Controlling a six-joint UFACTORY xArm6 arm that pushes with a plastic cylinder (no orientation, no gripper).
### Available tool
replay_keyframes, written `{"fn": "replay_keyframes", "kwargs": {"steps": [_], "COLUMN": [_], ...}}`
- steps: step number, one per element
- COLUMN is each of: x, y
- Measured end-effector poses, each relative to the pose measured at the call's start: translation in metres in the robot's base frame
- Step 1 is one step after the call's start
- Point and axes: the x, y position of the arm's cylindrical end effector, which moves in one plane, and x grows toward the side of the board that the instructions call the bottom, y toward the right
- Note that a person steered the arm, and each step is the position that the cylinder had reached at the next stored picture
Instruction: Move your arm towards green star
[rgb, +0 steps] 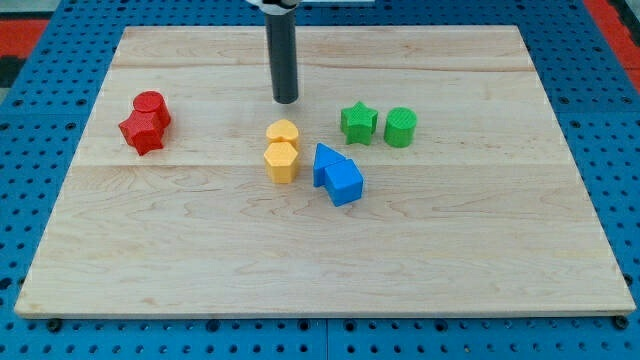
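Pale wooden board (320, 270) lies bare along its near edge, with two blue blocks (338, 175) and two yellow ones (282, 152) clustered mid-board. Farther back, the green star (358, 122) sits beside a green cylinder (401, 127), and red blocks (146, 122) lie at nine o'clock. My tip (286, 100), a bare rod with nothing to open or close, stands at about ten o'clock from the star, apart from it; no writing shows.

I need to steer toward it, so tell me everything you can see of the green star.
The green star is a small, chunky, matte block, plastic by its look, with blunt points. It lies flat on the wooden board, right of centre. The green cylinder stands close on its right, a narrow gap between them. My tip is to its left, slightly higher in the view, not touching it.
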Motion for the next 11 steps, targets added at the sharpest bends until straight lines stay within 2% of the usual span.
{"fn": "replay_keyframes", "kwargs": {"steps": [1, 2, 3, 6, 7, 8, 11], "x": [0.002, 0.003, 0.001, 0.001, 0.001, 0.001, 0.044], "y": [-0.045, -0.057, -0.026, -0.047, -0.024, 0.024, 0.14]}}
